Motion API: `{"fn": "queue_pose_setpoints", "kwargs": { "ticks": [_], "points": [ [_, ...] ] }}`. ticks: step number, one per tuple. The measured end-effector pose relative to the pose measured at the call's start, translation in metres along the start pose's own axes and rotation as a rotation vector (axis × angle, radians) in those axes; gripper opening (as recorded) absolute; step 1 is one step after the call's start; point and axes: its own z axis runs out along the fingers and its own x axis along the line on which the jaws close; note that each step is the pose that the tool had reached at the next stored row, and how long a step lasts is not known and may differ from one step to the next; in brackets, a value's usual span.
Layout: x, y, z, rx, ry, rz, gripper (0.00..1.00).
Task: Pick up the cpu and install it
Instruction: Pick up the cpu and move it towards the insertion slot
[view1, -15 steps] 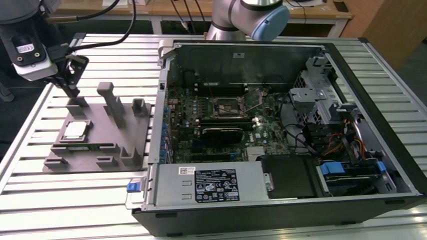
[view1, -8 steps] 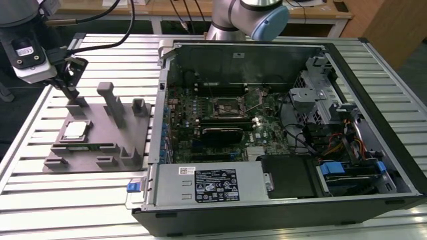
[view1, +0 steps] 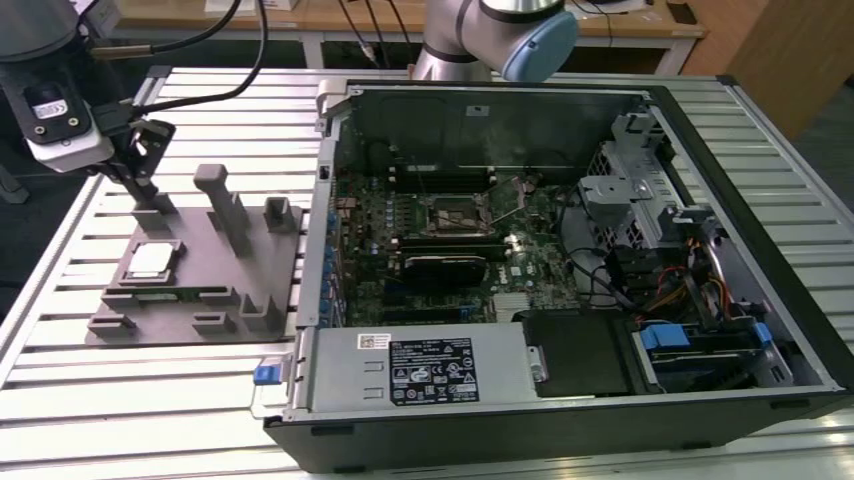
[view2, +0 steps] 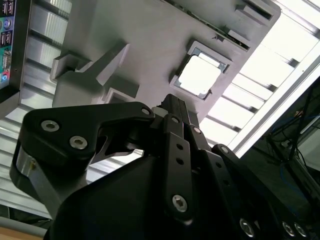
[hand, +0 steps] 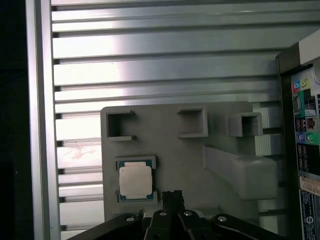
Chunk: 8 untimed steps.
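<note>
At the exterior view's left, my gripper (view1: 156, 207) hangs over the far corner of a grey holder plate (view1: 200, 292) that lies on the slatted metal table (view1: 120, 400). My fingers are drawn narrow, tips together, and they hold nothing. I cannot tell whether the tips touch the plate.

The cpu (view1: 150, 260) lies flat in its square seat on that plate, pale lid up, just nearer the camera than my fingertips. In the first wrist view the cpu (hand: 135, 180) sits just beside my gripper (hand: 172, 196), with the plate (hand: 180, 155) spread around it. The second wrist view shows the cpu (view2: 200, 76) in its frame beyond my gripper (view2: 171, 101).

Further toward the exterior view's right, an upright post (view1: 220, 205) rises from the plate. Next comes the open computer case (view1: 507, 125), lying on its side just beside the plate. Inside it, the green board (view1: 387, 225) carries a square socket (view1: 454, 212) near its middle, well apart from the cpu. A grey power box (view1: 414, 365) fills the near side, and a bundle of cables (view1: 667, 290) lies at the case's right end.
</note>
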Motion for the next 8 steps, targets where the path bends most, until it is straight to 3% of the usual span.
{"fn": "queue_pose_setpoints", "kwargs": {
  "ticks": [8],
  "points": [
    [0.002, -0.0004, 0.0043, 0.0, 0.0, 0.0, 0.11]
  ]
}}
